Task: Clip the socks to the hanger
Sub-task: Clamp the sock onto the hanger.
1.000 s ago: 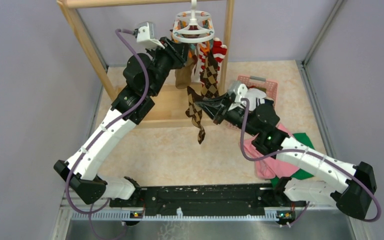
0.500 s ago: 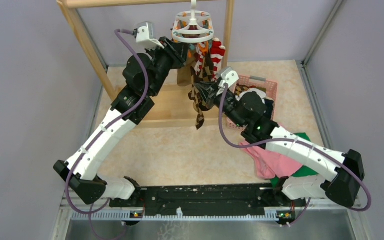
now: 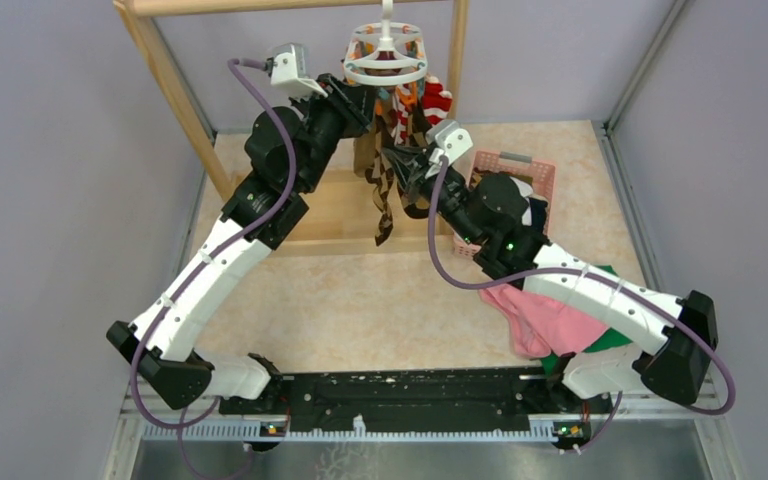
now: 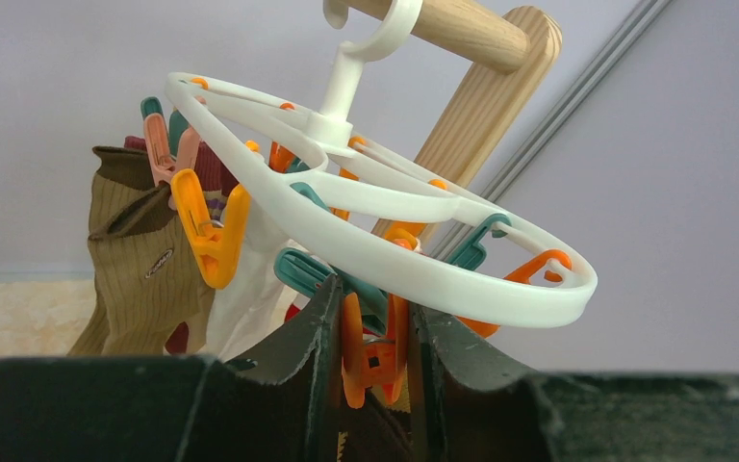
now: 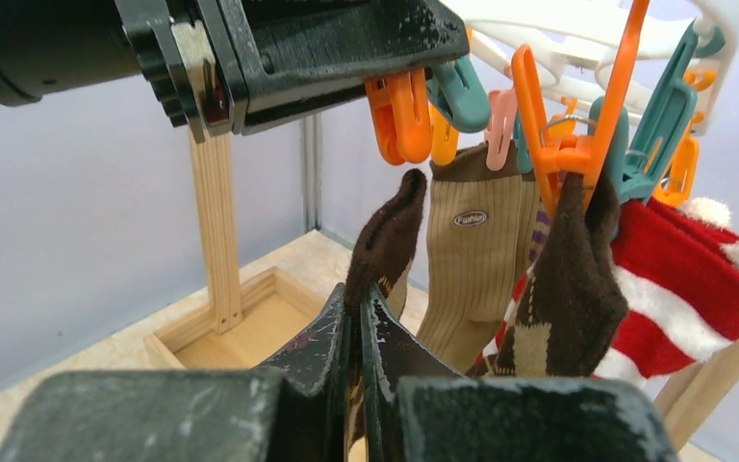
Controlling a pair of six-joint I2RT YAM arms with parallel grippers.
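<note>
The white ring hanger [image 3: 386,62] hangs from the wooden bar by its hook. My left gripper [image 4: 373,302] is shut on one of its orange clips [image 4: 369,354], squeezing the handles. My right gripper [image 5: 356,293] is shut on a brown argyle sock [image 5: 385,231], whose dark end stands just below that orange clip [image 5: 399,114] without touching it. The rest of this sock [image 3: 381,205] dangles under the gripper. Clipped to the hanger are a tan ribbed sock [image 5: 476,260], another argyle sock [image 5: 563,289], a red-white striped sock [image 5: 683,289] and a white sock [image 4: 250,289].
The wooden rack's post [image 3: 175,85] and its base tray [image 5: 241,332] stand to the left under the hanger. A pink basket [image 3: 516,160] with more socks sits behind my right arm. A pink cloth [image 3: 545,320] and a green cloth [image 3: 612,342] lie at the right.
My right arm has carried the argyle sock slightly up and toward the back, from beside the hanger to just under the hanger's clips. The left gripper has stayed on the orange clip.
</note>
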